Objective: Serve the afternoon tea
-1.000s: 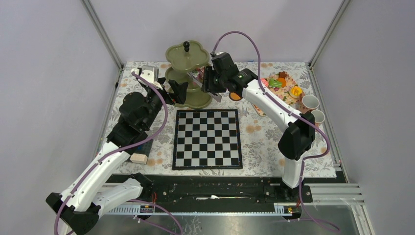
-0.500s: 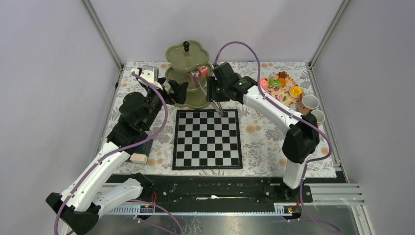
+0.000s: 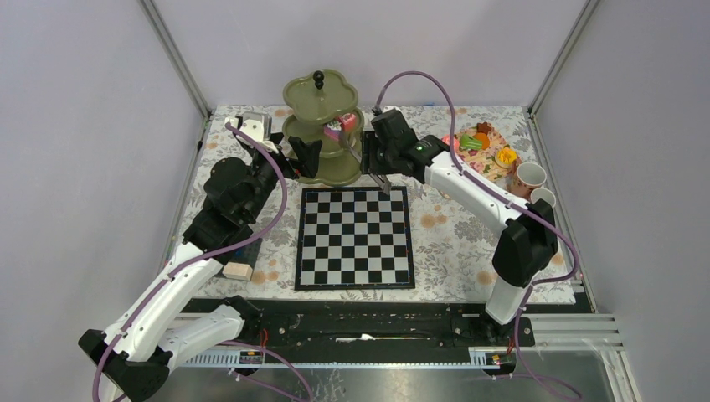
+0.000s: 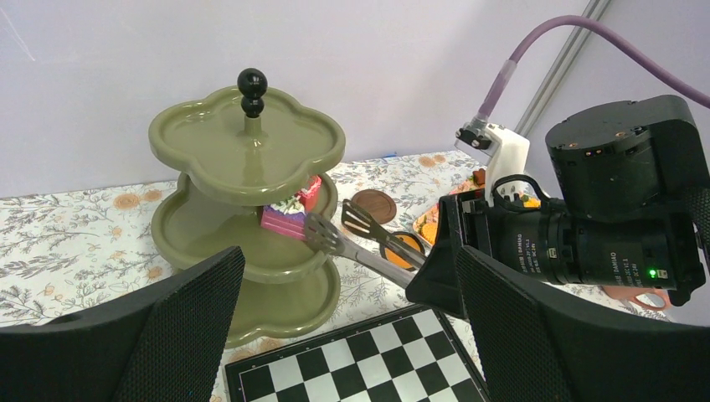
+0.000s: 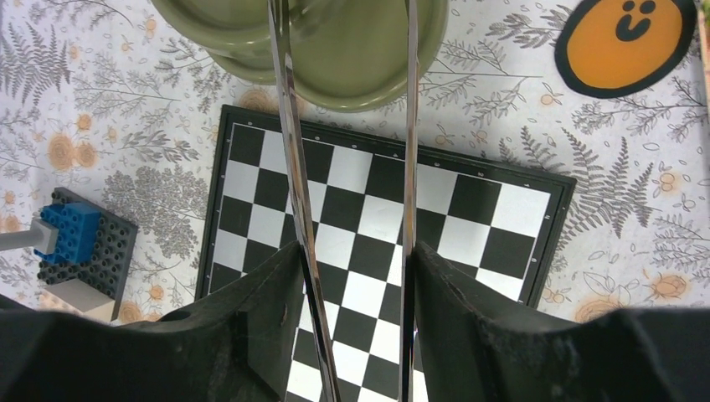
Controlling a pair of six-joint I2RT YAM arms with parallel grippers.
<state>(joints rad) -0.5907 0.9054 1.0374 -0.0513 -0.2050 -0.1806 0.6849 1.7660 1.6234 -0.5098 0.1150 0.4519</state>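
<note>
Progress looks early: one pink cake (image 4: pixel 289 216) sits on the middle tier of the green stand (image 4: pixel 209 146), with a red pastry just behind it. The top tier is bare, and so is what shows of the bottom tier.

Your right end effector (image 3: pixel 377 159) is clamped on a pair of metal tongs (image 4: pixel 352 243), with both arms running between its fingers in the right wrist view. The tongs' slotted heads stand apart, the nearer one just beside the cake. Whether it touches the cake you cannot tell. By the look of it the cake is set down, not carried.

Your left end effector (image 3: pixel 306 157) hangs open with nothing in it, close to the stand's left side.

You have most of the serving ahead of you. The other pastries (image 3: pixel 481 142) lie on the patterned plate (image 3: pixel 494 172) at the far right, well apart from the stand. An orange smiley biscuit (image 5: pixel 628 38) and a brown biscuit (image 4: pixel 373 205) lie on the bench (image 3: pixel 435 243) near the stand's foot. Two cups (image 3: pixel 529 176) stand just beside the plate at the bench's right edge.
</note>
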